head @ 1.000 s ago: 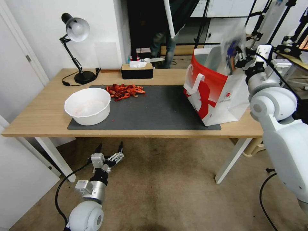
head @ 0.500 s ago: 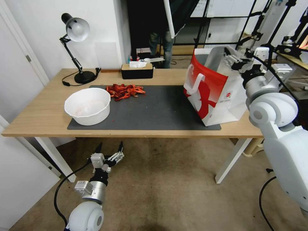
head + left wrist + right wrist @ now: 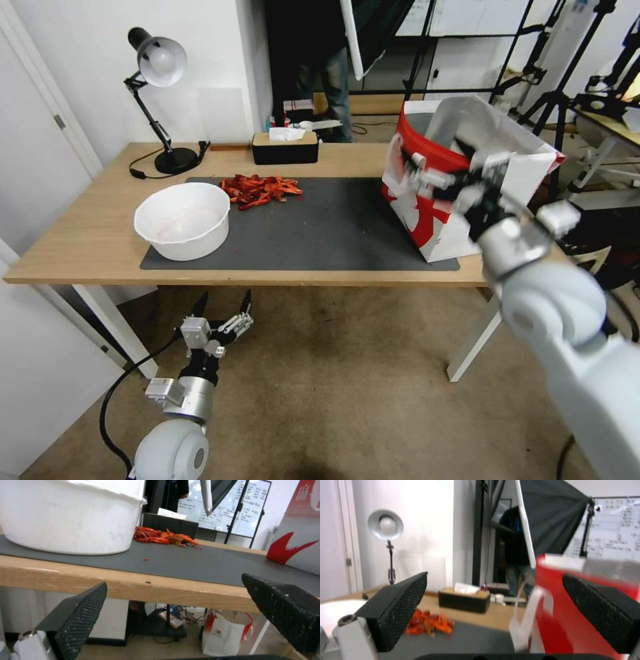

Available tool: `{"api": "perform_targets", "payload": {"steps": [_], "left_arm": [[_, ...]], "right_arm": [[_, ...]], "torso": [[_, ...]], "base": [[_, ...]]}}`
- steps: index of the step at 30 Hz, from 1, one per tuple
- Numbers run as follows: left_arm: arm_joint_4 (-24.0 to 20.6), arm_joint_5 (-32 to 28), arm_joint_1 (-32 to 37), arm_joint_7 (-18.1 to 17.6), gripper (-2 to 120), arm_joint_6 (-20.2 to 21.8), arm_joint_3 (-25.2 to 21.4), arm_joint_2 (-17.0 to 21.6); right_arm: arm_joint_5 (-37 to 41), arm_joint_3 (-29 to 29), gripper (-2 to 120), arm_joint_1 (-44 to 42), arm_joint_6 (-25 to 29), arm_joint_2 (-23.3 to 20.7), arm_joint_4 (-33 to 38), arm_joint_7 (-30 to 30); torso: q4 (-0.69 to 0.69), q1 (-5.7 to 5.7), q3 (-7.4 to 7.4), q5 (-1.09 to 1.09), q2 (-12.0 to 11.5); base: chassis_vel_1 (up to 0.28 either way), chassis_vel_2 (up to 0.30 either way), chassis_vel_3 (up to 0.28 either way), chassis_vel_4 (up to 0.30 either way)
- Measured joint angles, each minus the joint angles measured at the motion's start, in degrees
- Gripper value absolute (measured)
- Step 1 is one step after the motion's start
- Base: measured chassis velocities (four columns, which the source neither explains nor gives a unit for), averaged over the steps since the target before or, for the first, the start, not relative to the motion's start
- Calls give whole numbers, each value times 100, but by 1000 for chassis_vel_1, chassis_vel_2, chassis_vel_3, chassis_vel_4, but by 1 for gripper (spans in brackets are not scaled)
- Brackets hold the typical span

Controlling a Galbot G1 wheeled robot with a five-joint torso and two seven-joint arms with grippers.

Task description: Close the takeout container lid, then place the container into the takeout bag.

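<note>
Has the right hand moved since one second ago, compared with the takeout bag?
Yes. The right hand, open and empty, has left the bag's far right rim and now sits before the takeout bag, nearer the robot.

White bowl (image 3: 182, 227) on dark mat (image 3: 320, 227), red crayfish pile (image 3: 259, 189) just behind it. Black desk lamp (image 3: 157, 100) and tissue box (image 3: 285, 147) at table (image 3: 80, 247) back edge.

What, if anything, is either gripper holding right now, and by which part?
Nothing is held. The right gripper is open and empty beside the red-and-white bag. The left gripper is open and empty below the table edge.
</note>
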Motion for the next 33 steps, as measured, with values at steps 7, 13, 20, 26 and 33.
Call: {"api": "perform_targets", "payload": {"steps": [7,13,20,26,33], "left_arm": [[65,-25,35,23,100,-147,42,-6],[118,5,55,86,100,-224,54,-11],[230,-47,-34,121,100,-252,41,-9],[333,-36,-73,123,100,-293,69,16],[395,-24,-104,122,100,-325,68,34]], "right_arm": [[-804,154,100,-1266,602,502,39,38],[-1323,99,100,-1877,1155,838,-209,189],[-1811,-166,100,-2329,1902,1211,-995,308],[-1907,-231,100,-2428,2204,1338,-1400,284],[-1903,-255,100,-2447,2300,1352,-1549,238]], "torso": [[-1,0,0,0,-1],[-1,0,0,-1,-1],[0,0,0,-1,-1],[0,0,1,0,0],[0,-1,0,-1,0]], "base": [[0,0,0,0],[0,0,0,0],[0,0,0,0],[0,0,0,0],[0,0,0,0]]}}
